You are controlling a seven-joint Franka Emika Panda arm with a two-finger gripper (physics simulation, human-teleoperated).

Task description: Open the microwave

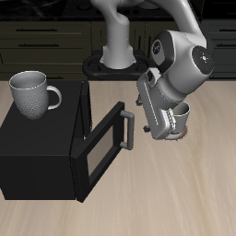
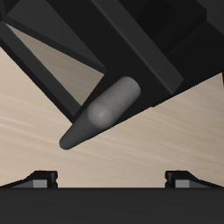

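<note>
The microwave [image 1: 41, 147] sits on the pale wooden surface [image 1: 184, 194] with a grey mug [image 1: 33, 92] on its top, and its door [image 1: 103, 147] stands partly swung out, the grey bar handle [image 1: 124, 127] at its free edge. The tool [image 1: 150, 126] hangs just beside that handle, and in the wrist view the handle [image 2: 101, 112] lies ahead of the two fingertips [image 2: 39, 178], which sit wide apart and grip nothing. Behind the arm there seems to be another mug [image 1: 182, 112], mostly hidden.
</note>
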